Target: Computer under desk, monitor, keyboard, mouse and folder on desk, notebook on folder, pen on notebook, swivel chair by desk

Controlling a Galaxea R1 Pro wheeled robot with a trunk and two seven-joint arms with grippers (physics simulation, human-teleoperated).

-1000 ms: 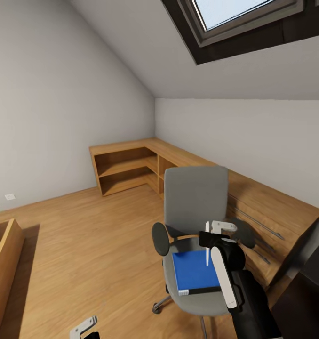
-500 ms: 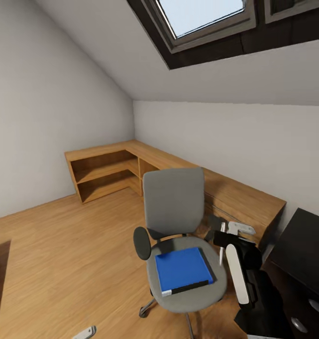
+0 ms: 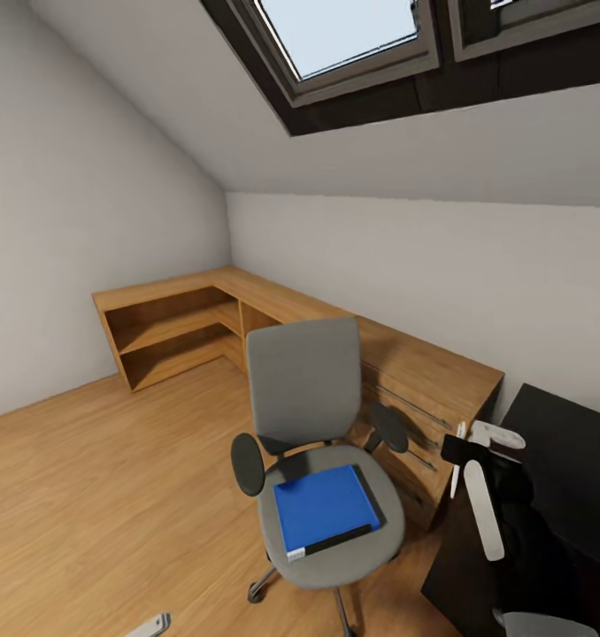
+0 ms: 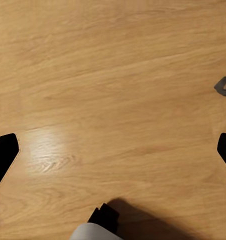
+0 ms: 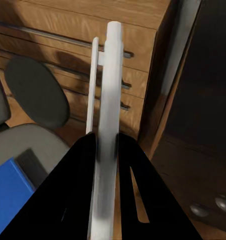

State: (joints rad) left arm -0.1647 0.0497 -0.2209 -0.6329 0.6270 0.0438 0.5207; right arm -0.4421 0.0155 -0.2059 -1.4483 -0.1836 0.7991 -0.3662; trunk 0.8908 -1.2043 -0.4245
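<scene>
This is a room up under the roof of a home, set up as a place to work. The ceiling [image 3: 158,115] slants down, and a skylight window [image 3: 335,35] in it shows blue sky. The floor [image 3: 96,478] is warm wooden boards. A long wooden corner unit [image 3: 247,305] with open shelves and drawers runs along two white walls. A grey swivel chair [image 3: 313,433] on wheels stands in front of it, with a blue folder [image 3: 322,509] on its seat. A dark desk [image 3: 557,460] stands beside them.
</scene>
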